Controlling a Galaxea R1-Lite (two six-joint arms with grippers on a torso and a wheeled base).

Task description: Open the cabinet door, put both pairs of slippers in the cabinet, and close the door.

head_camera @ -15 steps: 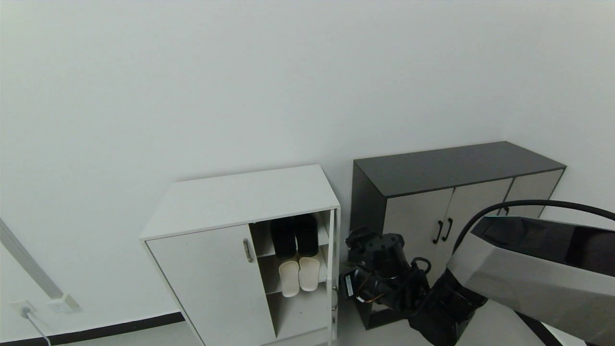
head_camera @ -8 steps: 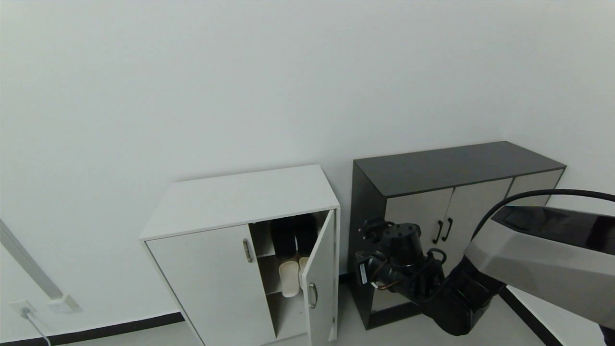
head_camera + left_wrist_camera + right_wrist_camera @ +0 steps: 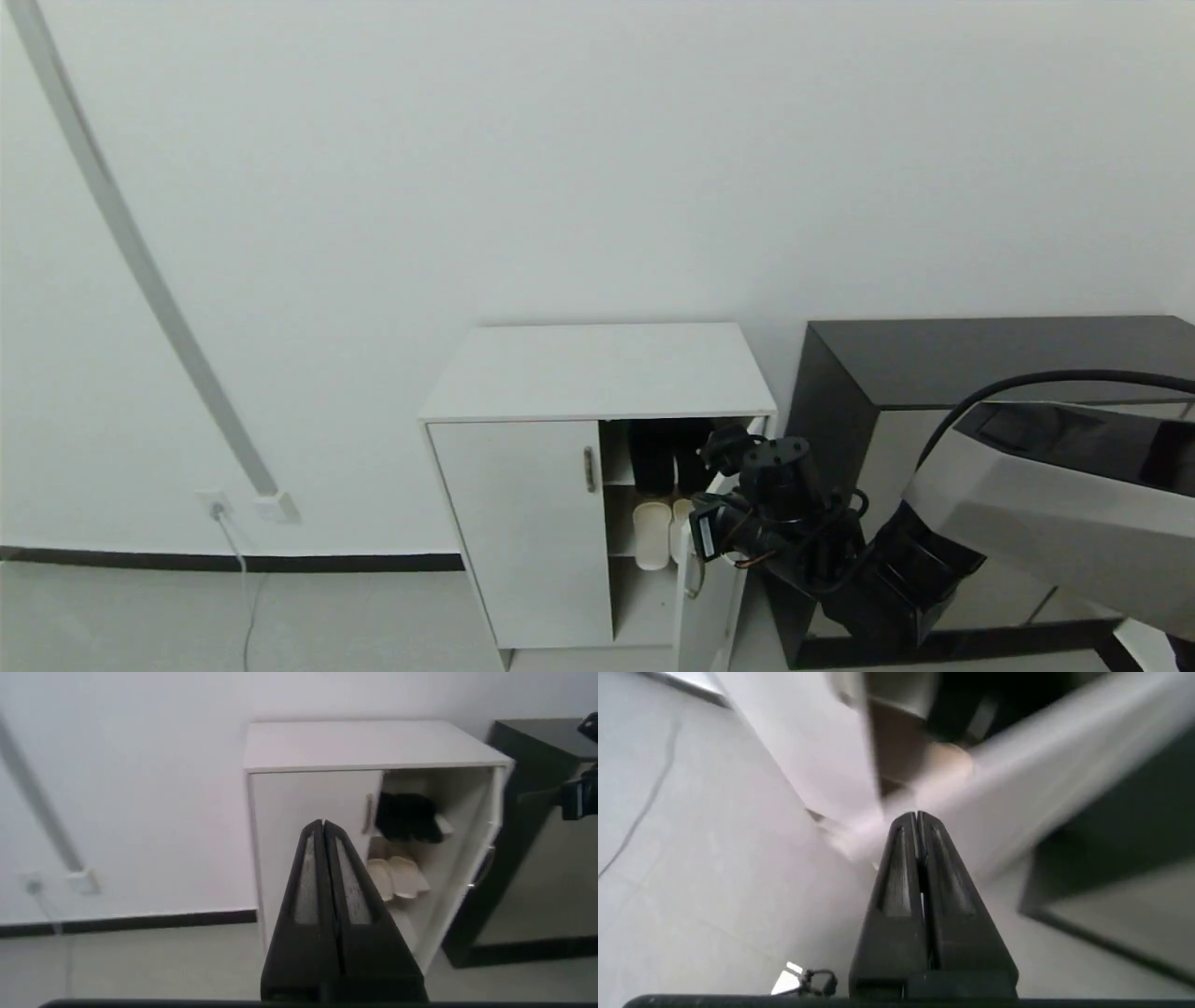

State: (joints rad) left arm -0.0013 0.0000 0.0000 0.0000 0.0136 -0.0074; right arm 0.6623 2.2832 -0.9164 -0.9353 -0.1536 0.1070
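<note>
Head view: right tool [image 3: 721, 448] beside half-open cabinet door [image 3: 705, 611].

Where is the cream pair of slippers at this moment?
In the head view, the cream slippers lie inside the white cabinet, on its right side, on the shelf just below the black slippers, behind the half-open door.

No text, number or sign can be read. A small white sticker [image 3: 702, 539] on the wrist housing of the right arm, just beside the front right edge of the white cabinet [image 3: 597, 369], carries dark print too small to make out.
</note>
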